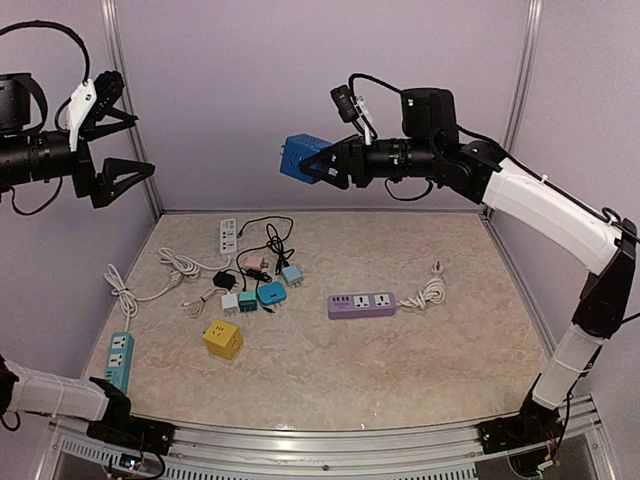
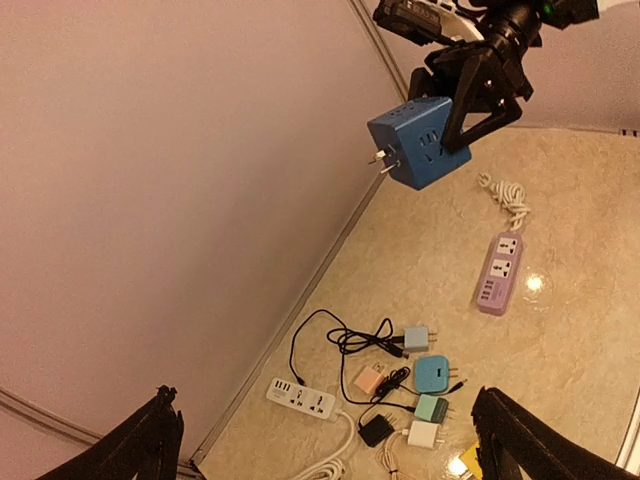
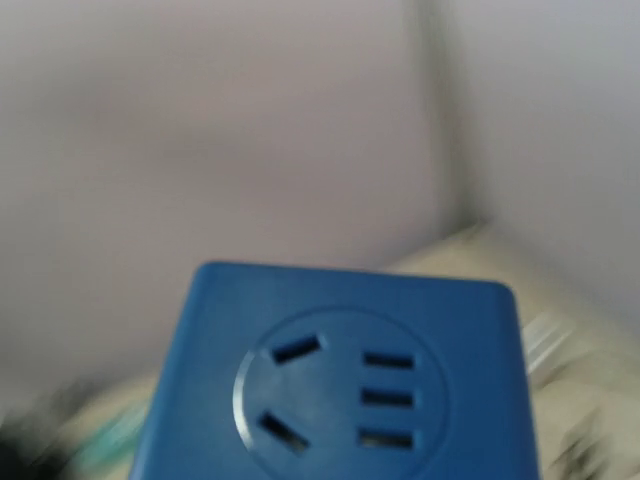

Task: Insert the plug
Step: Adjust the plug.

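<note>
My right gripper (image 1: 322, 160) is raised high over the back of the table and is shut on a blue cube socket adapter (image 1: 300, 157). The left wrist view shows the cube (image 2: 420, 142) with plug prongs sticking out to its left, held by the right gripper (image 2: 468, 100). In the right wrist view the cube's socket face (image 3: 335, 385) fills the lower frame and hides my fingers. A purple power strip (image 1: 361, 304) lies flat at the table's middle right; it also shows in the left wrist view (image 2: 497, 272). My left gripper (image 1: 143, 145) is open and empty, high at the far left.
A white power strip (image 1: 228, 235) with cable lies at the back left. Several small adapters and cables cluster around a blue adapter (image 1: 271, 293). A yellow cube socket (image 1: 222, 339) and a teal power strip (image 1: 119, 360) sit nearer the front left. Walls enclose the table.
</note>
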{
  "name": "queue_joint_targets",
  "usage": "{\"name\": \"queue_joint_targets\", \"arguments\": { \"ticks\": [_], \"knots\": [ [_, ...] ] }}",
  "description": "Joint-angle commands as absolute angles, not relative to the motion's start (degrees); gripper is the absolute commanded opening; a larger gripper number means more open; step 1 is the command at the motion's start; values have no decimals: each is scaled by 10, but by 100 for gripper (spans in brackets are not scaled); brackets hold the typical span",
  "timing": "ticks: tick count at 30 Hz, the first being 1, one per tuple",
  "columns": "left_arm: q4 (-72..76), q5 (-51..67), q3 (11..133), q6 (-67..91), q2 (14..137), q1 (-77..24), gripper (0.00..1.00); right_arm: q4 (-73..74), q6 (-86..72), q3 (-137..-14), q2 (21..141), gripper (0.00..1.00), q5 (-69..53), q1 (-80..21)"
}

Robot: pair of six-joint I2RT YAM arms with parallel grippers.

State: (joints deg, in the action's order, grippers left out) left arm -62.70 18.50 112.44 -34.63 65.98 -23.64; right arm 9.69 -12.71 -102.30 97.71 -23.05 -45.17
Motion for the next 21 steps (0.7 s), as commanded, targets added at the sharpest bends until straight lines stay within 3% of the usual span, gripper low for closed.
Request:
{"name": "queue_joint_targets", "arguments": {
  "ticks": [1,6,10,15,21],
  "knots": [
    [-713,143,1061,-475,658,-256,99,411,-71,-1052,976,0,-496,-464],
    [-724,141,998,-500,639,-274,99,641,85,-1133,996,0,-493,-464],
    [-712,124,933,-541,606,-305,99,702,90,-1160,1017,0,-498,-464],
    [-624,47,824,-582,534,-415,99,670,20,-1146,1012,0,-489,-463],
    [-457,-46,737,-608,524,-585,99,527,-189,-1103,981,0,-459,-463]
  ]
}}
